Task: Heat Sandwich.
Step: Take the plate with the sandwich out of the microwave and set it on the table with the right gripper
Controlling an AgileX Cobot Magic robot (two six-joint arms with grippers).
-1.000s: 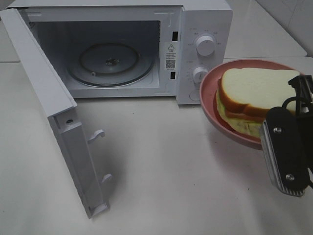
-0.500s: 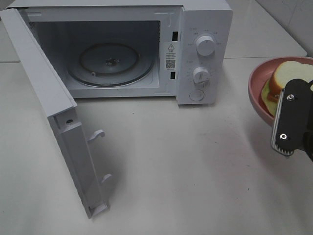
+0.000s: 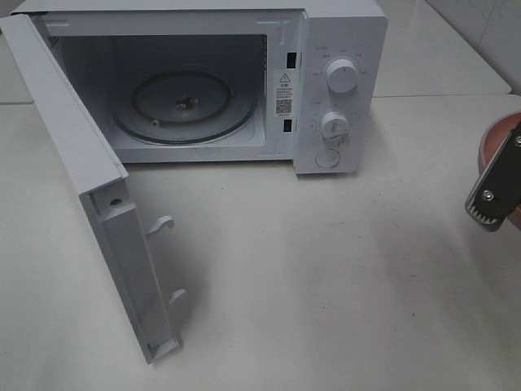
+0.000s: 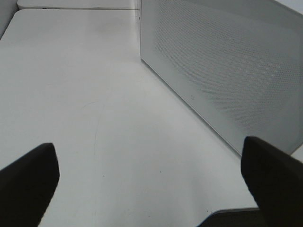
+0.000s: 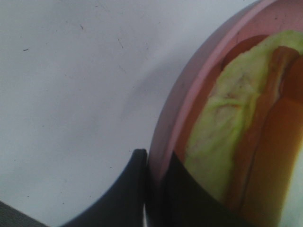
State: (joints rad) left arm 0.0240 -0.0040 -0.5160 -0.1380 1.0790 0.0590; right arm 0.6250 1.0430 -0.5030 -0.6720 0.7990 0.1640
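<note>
Surface: a white table (image 3: 326,269), matte, with faint scuffs and thin hairline marks, seen in all three views. A seam crosses it behind the appliance, level with a second white slab (image 3: 440,57) beyond. A pale tiled wall (image 3: 480,24) closes the far right corner.

Nearest the high camera, the microwave door (image 3: 98,195) stands swung fully out to the left, its latch hooks facing right. Behind it the white microwave (image 3: 326,90) sits open, the glass turntable (image 3: 183,106) bare in the cavity, two knobs and a round button on the right panel.

At the right edge of the high view only a sliver of the pink plate (image 3: 498,134) shows, held off the table, with the right gripper (image 3: 494,191) in front of it. The sandwich cannot be seen there.

The right wrist view supplies what the high view lacks: the right gripper (image 5: 154,189) is clenched on the plate's rim (image 5: 189,104), one finger outside, one inside. The sandwich (image 5: 236,142) lies on the plate, pale yellow-green layer beside orange filling, blurred by closeness.

The left wrist view alone shows the left gripper (image 4: 151,189), released, dark fingertips (image 4: 28,179) wide apart above bare table, beside the microwave's perforated outer face (image 4: 227,71).
</note>
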